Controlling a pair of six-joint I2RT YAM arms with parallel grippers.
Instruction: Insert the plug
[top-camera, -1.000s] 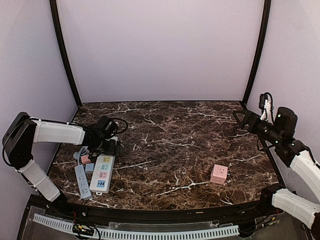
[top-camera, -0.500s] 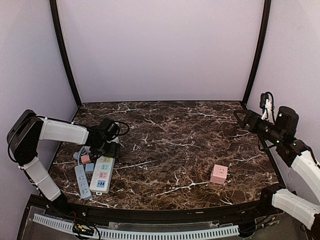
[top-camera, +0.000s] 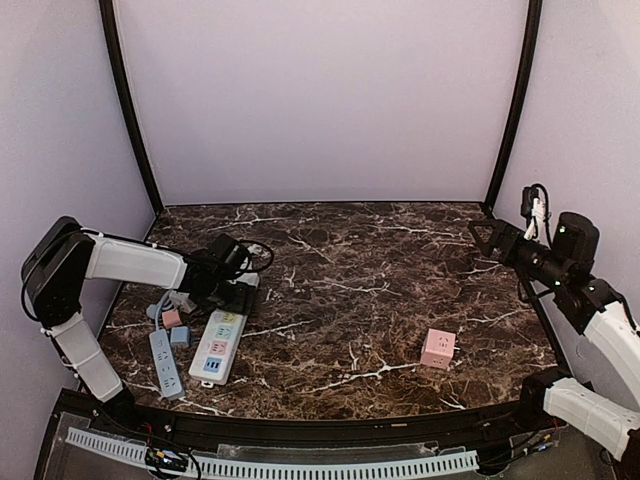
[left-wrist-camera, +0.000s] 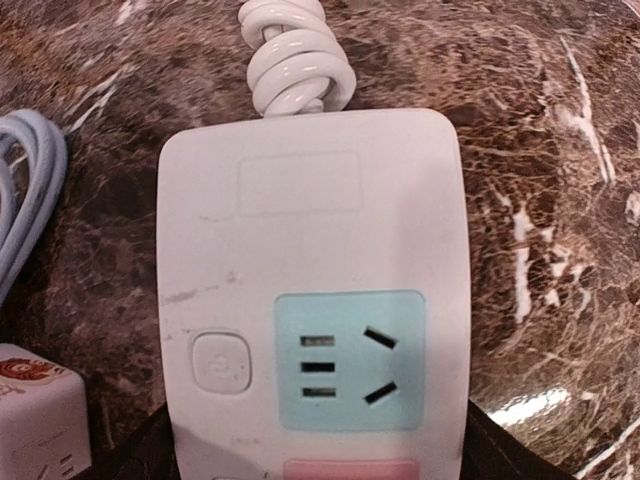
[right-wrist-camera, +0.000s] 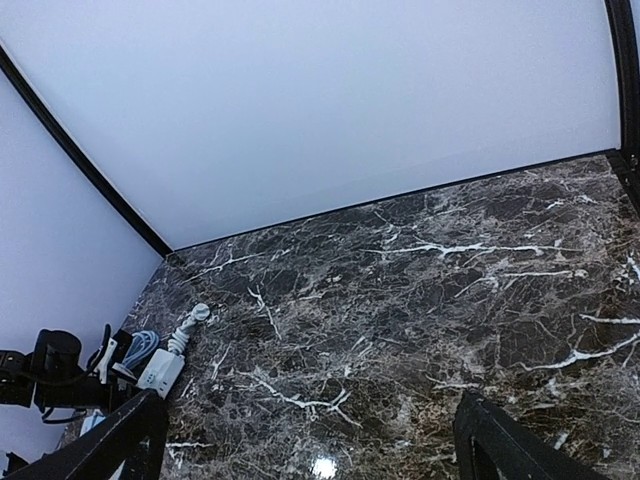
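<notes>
Your left gripper (top-camera: 236, 293) has its jaws clamped on the far end of the white power strip (top-camera: 220, 342), left on the counter (top-camera: 360, 290). The right gripper (top-camera: 484, 238) jaws stand apart, raised at far right.

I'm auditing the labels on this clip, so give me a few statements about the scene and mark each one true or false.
The pink cube socket lies on the right half of the dark marble table. True.
The right gripper holds a plug. False: it is open and empty, up at the table's right edge.
A white coiled cord leaves one end of the white power strip. True.
A plug sits in that strip's pale blue socket. False: the socket is empty.
The left gripper grips the pink cube. False: it is closed on the white power strip.
</notes>
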